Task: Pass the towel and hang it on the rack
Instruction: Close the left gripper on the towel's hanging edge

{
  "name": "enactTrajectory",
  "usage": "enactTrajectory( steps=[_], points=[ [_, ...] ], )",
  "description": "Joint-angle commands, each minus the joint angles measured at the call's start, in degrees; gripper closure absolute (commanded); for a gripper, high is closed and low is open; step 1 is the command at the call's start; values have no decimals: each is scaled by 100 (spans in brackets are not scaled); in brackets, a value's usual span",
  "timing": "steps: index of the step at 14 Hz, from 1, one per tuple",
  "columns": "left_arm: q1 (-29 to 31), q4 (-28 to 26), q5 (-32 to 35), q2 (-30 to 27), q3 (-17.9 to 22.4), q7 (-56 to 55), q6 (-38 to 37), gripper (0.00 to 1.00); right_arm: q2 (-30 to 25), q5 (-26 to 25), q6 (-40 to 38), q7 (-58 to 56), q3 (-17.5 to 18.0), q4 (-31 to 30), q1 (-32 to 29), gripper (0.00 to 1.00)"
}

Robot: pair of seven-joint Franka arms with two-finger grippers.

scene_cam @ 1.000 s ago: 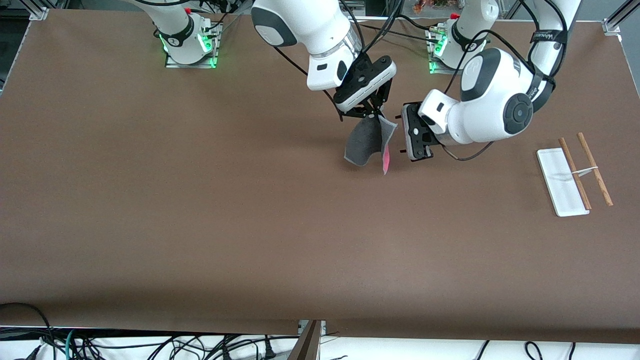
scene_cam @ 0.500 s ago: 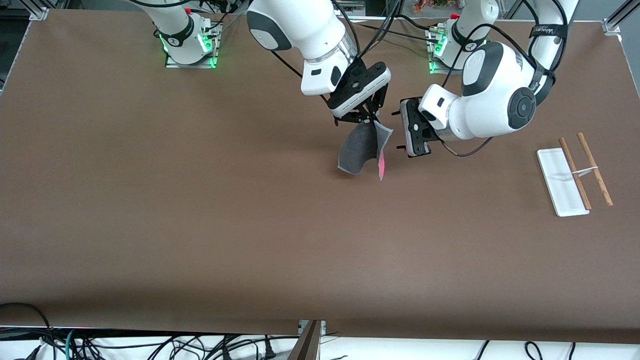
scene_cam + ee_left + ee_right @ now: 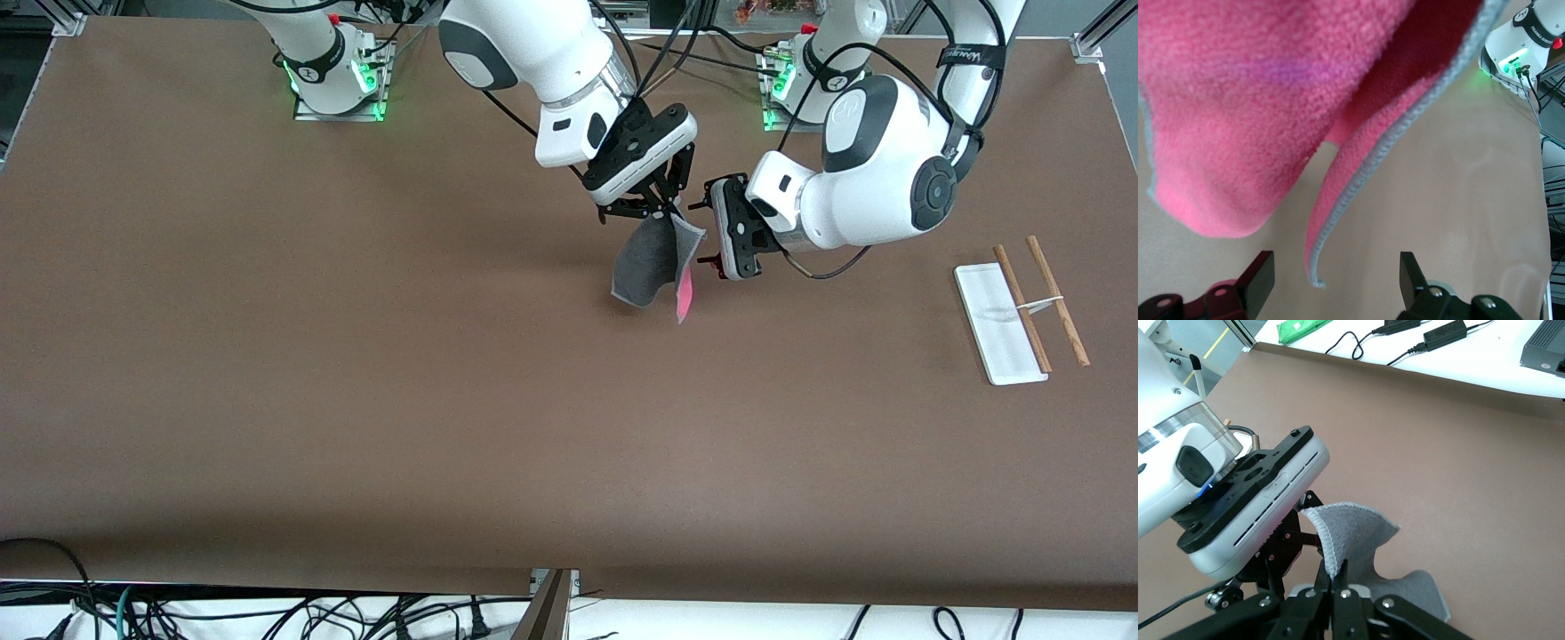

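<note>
Right tool (image 3: 665, 212) is clenched on the top edge of the towel (image 3: 649, 265), which dangles in the air over the middle of the table (image 3: 356, 400). Left tool (image 3: 709, 233) stands just beside the cloth with its fingers (image 3: 1259, 275) spread either side of a hanging pink edge, not yet gripping. I judge the pass is under way but unfinished; the rack (image 3: 1020, 307) sits bare, well apart, toward the left arm's end.

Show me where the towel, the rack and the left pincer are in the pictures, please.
towel (image 3: 645, 258), front view, on its hanging grey side.
rack (image 3: 991, 324), front view, on its white base.
left pincer (image 3: 1336, 280), left wrist view, midway between its two dark fingertips, with the towel's edge hanging between them.
</note>
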Motion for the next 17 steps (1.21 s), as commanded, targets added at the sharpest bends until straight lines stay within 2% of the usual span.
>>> enactTrajectory(
  steps=[1,3,5,6,7,10,12,17],
  points=[
    [3,-6,-164,-28,4,7,114,16,24,-52,69,-65,37,55,-6,100],
    [3,2,-164,-37,4,34,105,17,24,-52,69,-57,37,55,-6,100],
    [12,11,-172,-55,4,43,105,23,24,-52,69,-65,37,55,-6,100],
    [12,11,-181,-55,4,43,105,31,24,-52,69,-65,37,55,3,100],
    [12,11,-251,-55,4,43,105,34,24,-52,69,-65,37,55,3,100],
    [12,11,-322,-55,4,78,105,69,24,-52,69,-65,37,55,-6,100],
    [12,11,-296,-64,13,95,105,100,24,-52,69,-65,37,55,3,100],
    [30,37,-225,-81,13,122,105,100,24,-52,69,-65,37,55,3,100]
  ],
)
